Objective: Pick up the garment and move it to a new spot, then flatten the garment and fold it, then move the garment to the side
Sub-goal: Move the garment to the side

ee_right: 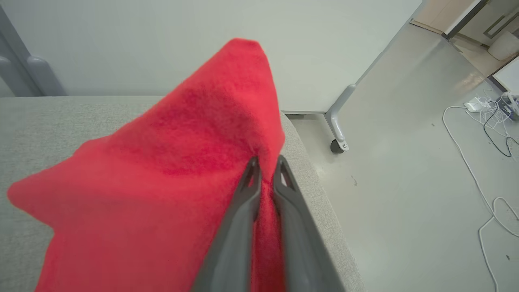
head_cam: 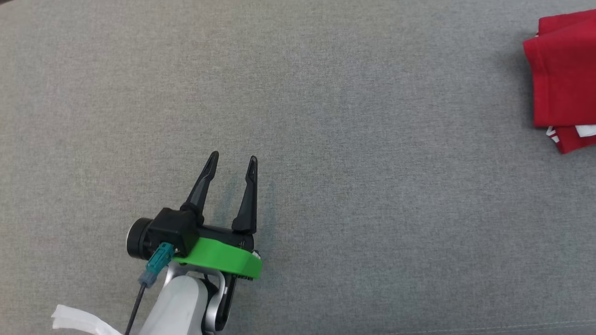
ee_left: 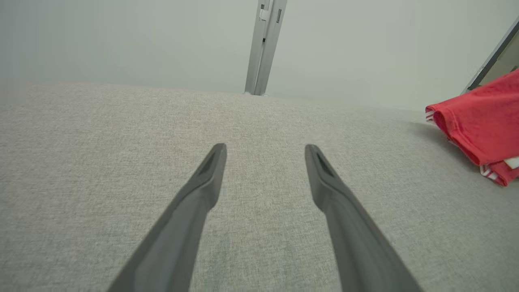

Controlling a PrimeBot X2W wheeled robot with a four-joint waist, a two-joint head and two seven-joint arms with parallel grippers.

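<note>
The garment is red with white trim, folded into a compact stack at the right edge of the grey fabric surface. In the left wrist view the garment lies at the far right. My right gripper is shut on the garment, pinching a fold of red cloth near the surface's right edge. My left gripper hovers open over bare grey fabric at the lower left, far from the garment; in its own view the left gripper has nothing between its fingers.
The grey surface ends at its right edge, with smooth floor below. A caster-footed panel leg and loose white cables lie on that floor. A metal post stands behind the surface.
</note>
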